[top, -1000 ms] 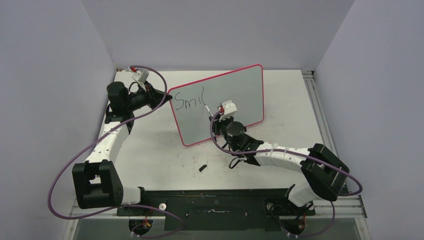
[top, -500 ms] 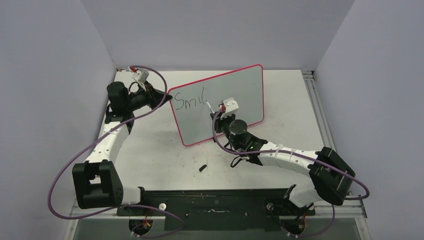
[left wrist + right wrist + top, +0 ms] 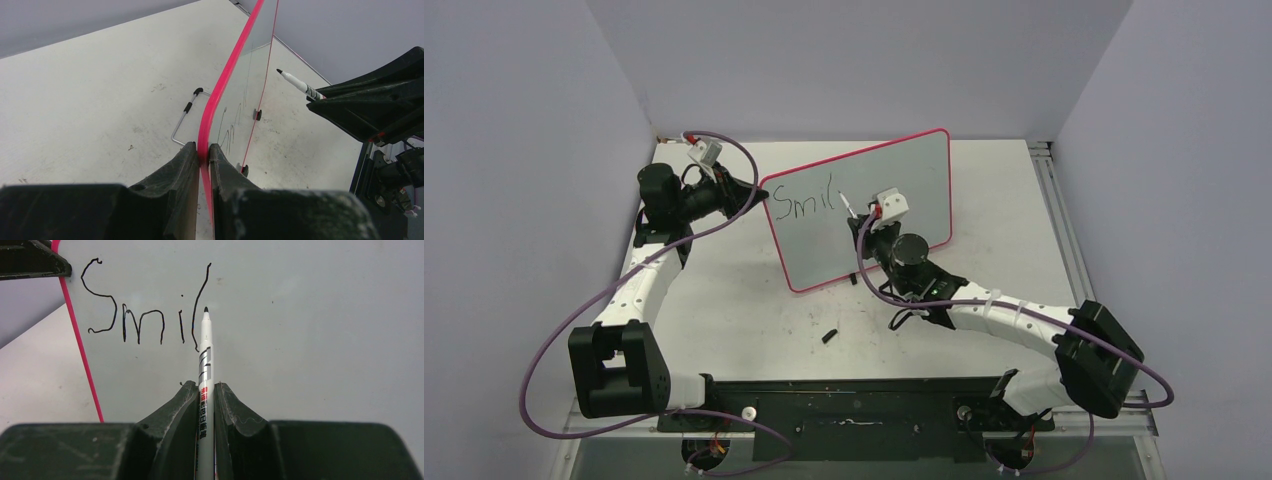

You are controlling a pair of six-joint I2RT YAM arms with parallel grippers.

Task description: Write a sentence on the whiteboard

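Mid-word, writing under way. Standing tilted at centre of top view: large glossy pale-grey whiteboard with pink-red rim (image 3: pixel 904 180). Pinched tight on its left edge, bracing: left gripper (image 3: pixel 204 150). Clamped shut around white black-tipped marker pen (image 3: pixel 205 355), centre of wrist view: right gripper (image 3: pixel 205 390). Scrawled upper left on board: black lettering "Smil" (image 3: pixel 145 320). Hovering just off face beside "l": pen tip. Next, likely: nudge right, touch down lightly, loop "e", hold brace firm.

whiteboard (image 3: pixel 809 245) | standing on table | pink-red rim | reads "Smil"
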